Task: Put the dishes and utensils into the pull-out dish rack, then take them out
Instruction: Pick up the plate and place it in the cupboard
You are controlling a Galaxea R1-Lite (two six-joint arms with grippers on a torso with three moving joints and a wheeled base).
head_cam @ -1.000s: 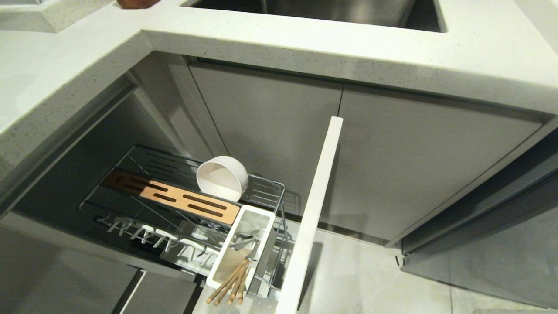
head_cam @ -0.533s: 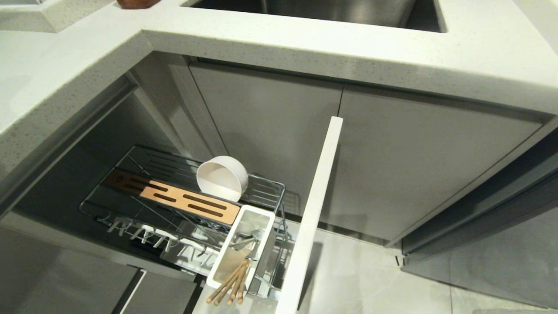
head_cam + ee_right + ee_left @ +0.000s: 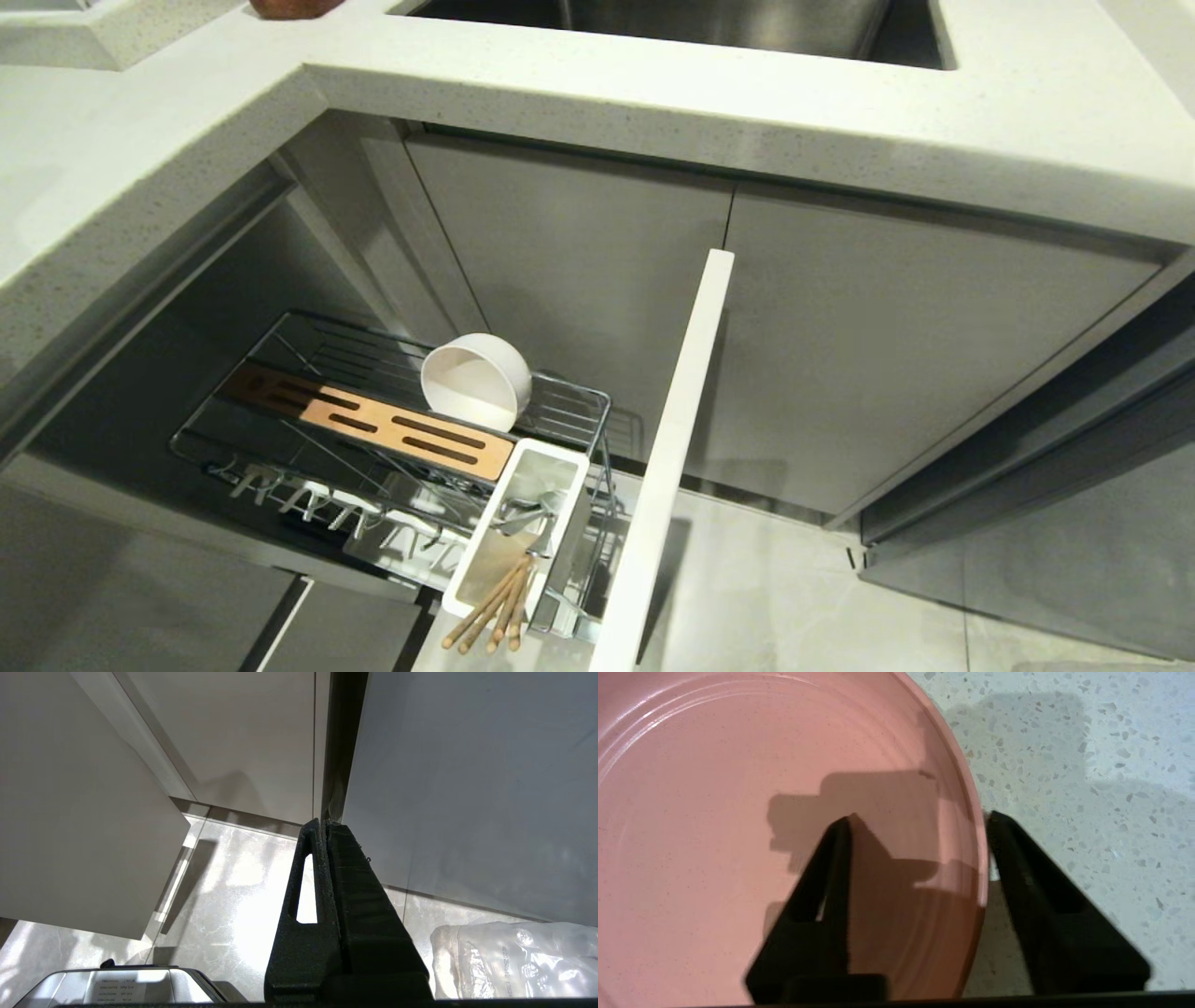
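Two black fingers of the left gripper [image 3: 920,816] straddle the rim of the wide, flat pink plate [image 3: 738,835], one inside, one outside on the speckled white countertop [image 3: 1087,765]; jaws part-open, no firm clamp visible. Right gripper [image 3: 324,826] hangs pressed shut, empty, above the pale tiled floor [image 3: 224,882]. Chrome pull-out dish rack [image 3: 579,401] holds the round cream-white bowl [image 3: 476,381]; its white utensil caddy [image 3: 485,537] holds the light-wood chopsticks [image 3: 490,607].
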